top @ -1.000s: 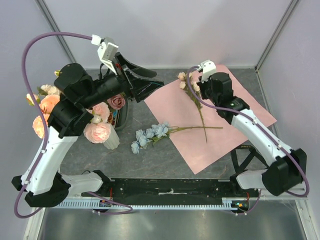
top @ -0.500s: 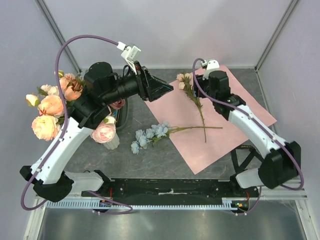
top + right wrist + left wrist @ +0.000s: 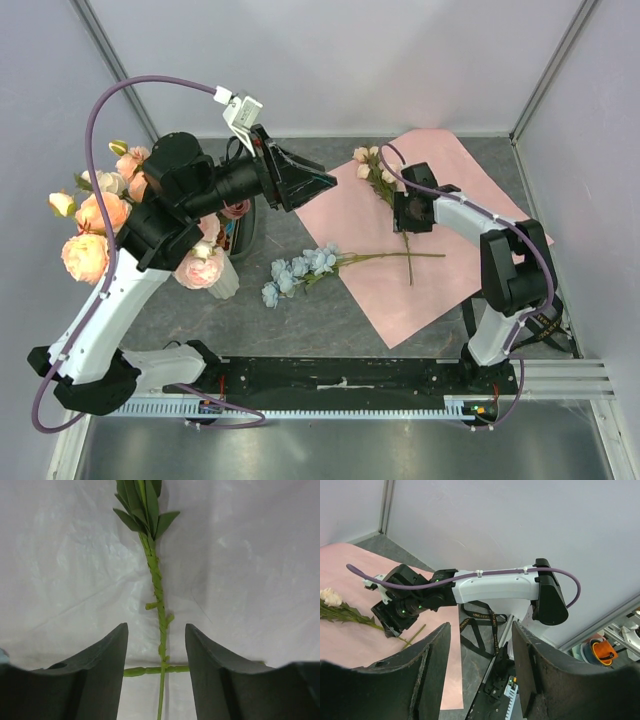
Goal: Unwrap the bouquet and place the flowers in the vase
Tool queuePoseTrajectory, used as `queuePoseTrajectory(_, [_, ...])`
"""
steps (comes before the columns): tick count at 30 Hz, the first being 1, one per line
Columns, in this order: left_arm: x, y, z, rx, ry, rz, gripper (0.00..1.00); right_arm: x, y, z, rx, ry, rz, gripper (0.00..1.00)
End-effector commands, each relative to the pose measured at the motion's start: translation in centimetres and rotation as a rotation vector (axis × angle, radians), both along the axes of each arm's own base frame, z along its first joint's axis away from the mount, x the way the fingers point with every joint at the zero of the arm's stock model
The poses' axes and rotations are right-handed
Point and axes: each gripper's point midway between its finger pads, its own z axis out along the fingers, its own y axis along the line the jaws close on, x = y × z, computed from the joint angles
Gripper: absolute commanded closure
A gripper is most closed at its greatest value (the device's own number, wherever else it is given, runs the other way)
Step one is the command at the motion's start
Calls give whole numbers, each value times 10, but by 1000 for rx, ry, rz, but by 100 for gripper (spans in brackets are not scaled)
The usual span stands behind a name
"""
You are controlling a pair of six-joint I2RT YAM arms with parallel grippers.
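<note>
The white ribbed vase (image 3: 225, 283) stands at the left and holds several peach and pink roses (image 3: 85, 255). The pink paper sheet (image 3: 440, 190) lies spread flat on the right. A cream flower (image 3: 374, 164) lies on it, its green stem (image 3: 159, 605) running between the open jaws of my right gripper (image 3: 412, 212) just above. A light blue flower (image 3: 300, 268) lies at the paper's left edge, and its stem (image 3: 150, 670) crosses under the cream one's. My left gripper (image 3: 325, 182) hangs open and empty in the air, right of the vase.
The black ribbon (image 3: 478, 310) lies looped on the table by the right arm's base, also seen as the ribbon (image 3: 480, 625) in the left wrist view. A dark object (image 3: 245, 230) stands behind the vase. Grey walls close in the table.
My right gripper opened, turned and came down over the cream flower's stem. My left arm stayed beside the vase and sank slightly; the roses shifted.
</note>
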Motion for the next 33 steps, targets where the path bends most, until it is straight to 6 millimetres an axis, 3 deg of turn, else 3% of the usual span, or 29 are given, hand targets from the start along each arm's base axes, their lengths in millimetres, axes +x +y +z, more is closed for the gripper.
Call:
queuePoseTrajectory(1, [-9,1,6,-19,-22,-37,41,-11,0,-18,2,56,1,48])
queuePoseTrajectory(2, [-10,0,5,-17,-20,-40,41,-13,-2,-21,-7,63,-3,53])
queuePoseTrajectory(7, [-10,-1,3,-15,-16,-47,41,-15,-8,-39,-46,83,1,53])
queuePoseTrajectory(11, [-11,-2,3,-22,-11,-55,41,-17,-7,-48,-45,98,9,75])
queuePoseTrajectory(14, [-12,-2,2,-21,-5,-57,41,-12,-9,-44,-74,67,7,88])
queuePoseTrajectory(17, [-9,-3,-3,-19,9,-51,41,1,-8,-18,-115,-22,12,100])
queuePoseTrajectory(20, [-3,-9,-11,-15,35,-52,40,17,-1,33,-75,-164,4,100])
queuePoseTrajectory(24, [13,-17,-25,2,96,-26,39,24,15,128,95,-430,10,100])
queuePoseTrajectory(25, [15,-19,-27,3,110,-22,39,20,18,140,133,-465,9,100])
queuePoseTrajectory(26, [18,-20,-28,2,120,-13,39,14,19,169,182,-541,5,100])
queuePoseTrajectory(28, [26,-22,-33,0,145,8,39,8,27,196,280,-623,6,100])
queuePoseTrajectory(29, [26,-23,-32,-5,149,8,39,-2,30,222,339,-692,23,100])
queuePoseTrajectory(30, [29,-26,-34,-7,156,5,38,-4,39,248,413,-783,59,100])
queuePoseTrajectory(31, [29,-28,-33,-21,157,-3,38,-17,53,250,488,-783,129,100])
queuePoseTrajectory(33, [31,-35,-36,-23,172,-29,38,-41,72,303,639,-930,211,100])
